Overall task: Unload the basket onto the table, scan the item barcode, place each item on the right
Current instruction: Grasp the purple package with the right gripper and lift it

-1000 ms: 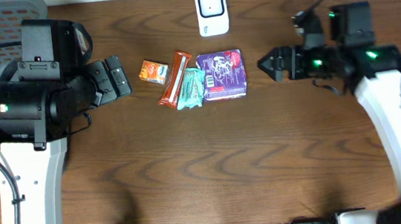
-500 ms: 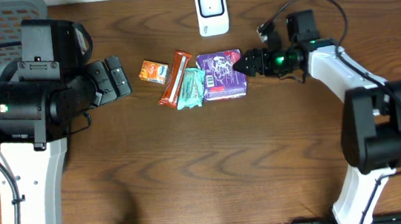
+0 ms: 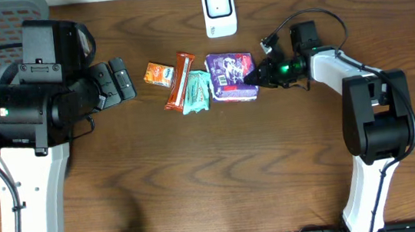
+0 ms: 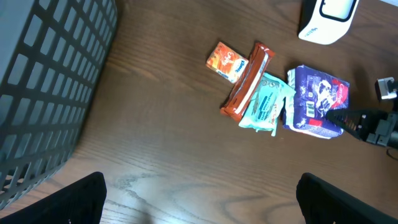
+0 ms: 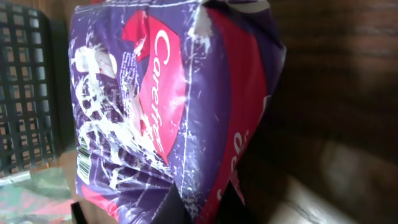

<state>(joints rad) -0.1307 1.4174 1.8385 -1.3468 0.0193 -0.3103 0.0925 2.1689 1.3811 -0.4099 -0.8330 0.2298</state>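
Purple and red soft plastic pack lies flat on the brown wooden table, at the right end of a row of small packets and near the white barcode scanner. The right gripper has its jaws together on the pack's right edge, seemingly pinching little more than wrapper film. The left gripper stands wide apart and empty, well to the left. The pack looks light and squashy, its glossy film creased and probably slick, so a thin pinch could slide off and the body may sag if hung from one edge. The black-and-white barcode sits toward the pack's left side, so a hold at the right edge, taken deeper into the padding, should keep it uncovered
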